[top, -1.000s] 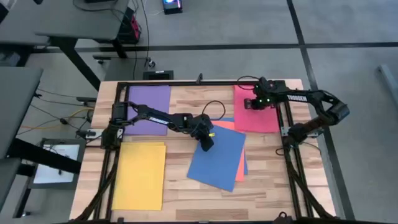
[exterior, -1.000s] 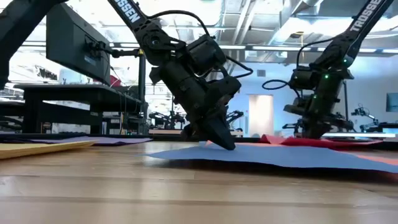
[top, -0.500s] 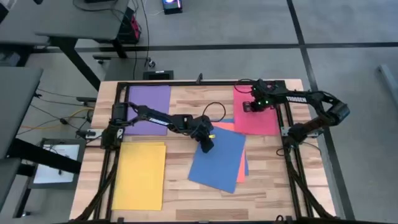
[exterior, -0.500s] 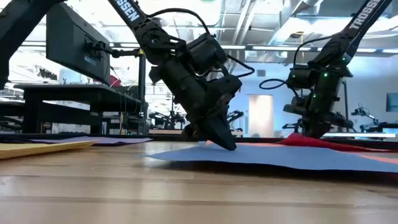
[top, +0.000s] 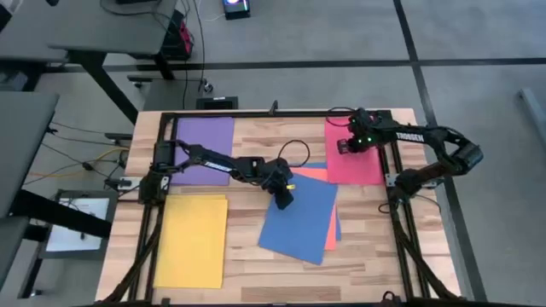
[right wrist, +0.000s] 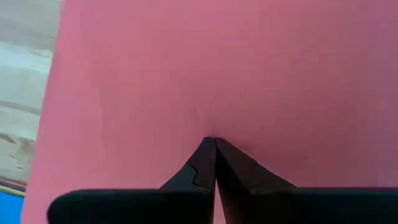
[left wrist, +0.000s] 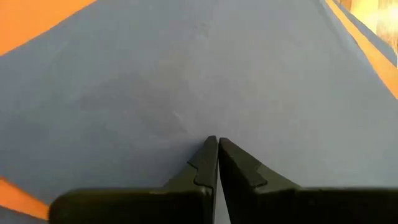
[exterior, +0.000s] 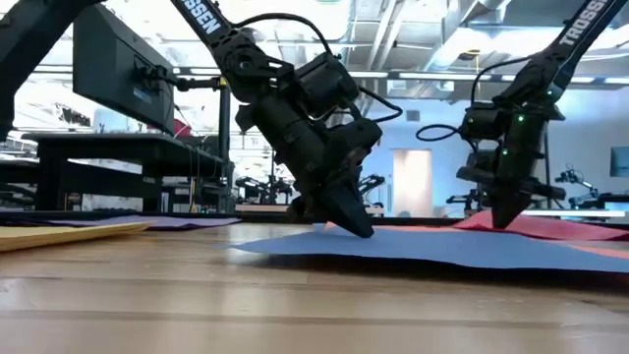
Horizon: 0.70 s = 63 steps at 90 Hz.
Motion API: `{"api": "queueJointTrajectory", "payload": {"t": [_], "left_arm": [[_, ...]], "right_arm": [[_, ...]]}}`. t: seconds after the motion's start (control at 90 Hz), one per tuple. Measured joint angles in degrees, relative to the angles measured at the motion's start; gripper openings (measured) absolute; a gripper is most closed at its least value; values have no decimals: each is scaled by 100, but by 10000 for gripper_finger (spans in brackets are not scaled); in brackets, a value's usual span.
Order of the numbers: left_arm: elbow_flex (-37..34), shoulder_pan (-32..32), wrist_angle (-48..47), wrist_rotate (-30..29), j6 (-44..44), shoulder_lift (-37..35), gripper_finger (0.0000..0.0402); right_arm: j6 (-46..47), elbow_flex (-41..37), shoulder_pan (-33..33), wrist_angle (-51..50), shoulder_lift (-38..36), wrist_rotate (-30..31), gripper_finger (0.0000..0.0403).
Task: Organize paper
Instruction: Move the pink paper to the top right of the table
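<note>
Your left gripper (top: 282, 198) is pressing its tip down on the blue sheet (top: 299, 223) near that sheet's upper left corner, in the middle of the wooden table (top: 256, 141). Its fingers are pressed together with nothing between them; in the left wrist view the closed fingertips (left wrist: 214, 152) are meeting the blue paper (left wrist: 205, 74). The low view shows the same gripper (exterior: 356, 228) leaning steeply onto the blue sheet (exterior: 442, 246), whose near edge is lifted slightly off the table.

The blue sheet is lying tilted over a salmon-orange sheet (top: 311, 172), whose edges are peeking out at the blue sheet's top and right side.

Your right gripper (top: 348, 147) is sitting on the pink-red sheet (top: 358, 162) at the table's far right, close to the sheet's left edge. Its fingers are also squeezed together, tips touching the pink-red paper (right wrist: 236, 68) in the right wrist view. In the low view that gripper (exterior: 504, 218) is pointing straight down, and the sheet's near edge (exterior: 550, 226) is riding slightly off the tabletop.

The purple sheet (top: 203, 149) is lying flat at the far left corner, partly under your left arm. The yellow sheet (top: 191, 240) is lying in the near left part, well apart from both grippers.
</note>
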Motion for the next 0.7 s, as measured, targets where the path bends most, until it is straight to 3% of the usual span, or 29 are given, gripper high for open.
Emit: {"api": "queueJointTrajectory", "payload": {"t": [0.544,0.7], "left_arm": [[0,0,9,-4,-3,0,0],[0,0,1,-2,92,-19,0]], "right_arm": [[21,5,114,118,-3,-67,0],[-22,209,118,-403,-134,-77,0]]}}
